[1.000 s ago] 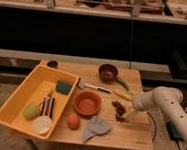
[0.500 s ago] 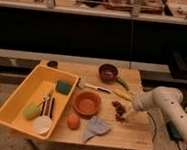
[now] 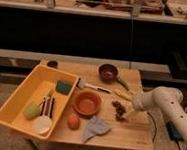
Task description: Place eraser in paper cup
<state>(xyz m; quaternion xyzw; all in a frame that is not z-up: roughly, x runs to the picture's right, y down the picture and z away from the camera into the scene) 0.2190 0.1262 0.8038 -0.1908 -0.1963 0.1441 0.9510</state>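
Eraser (image 3: 47, 106) lies in the yellow tray (image 3: 35, 86), just behind the paper cup (image 3: 42, 125) near the tray's front edge. A yellow-green oblong (image 3: 31, 110) is at its left and a teal sponge (image 3: 63, 87) lies farther back. Between the tray and my gripper (image 3: 128, 115) I see an orange bowl (image 3: 87, 103), an orange fruit (image 3: 73, 121) and a grey cloth (image 3: 96, 128). The gripper hangs well apart at the table's (image 3: 131, 136) right side, beside a dark cluster (image 3: 118, 108). It is open.
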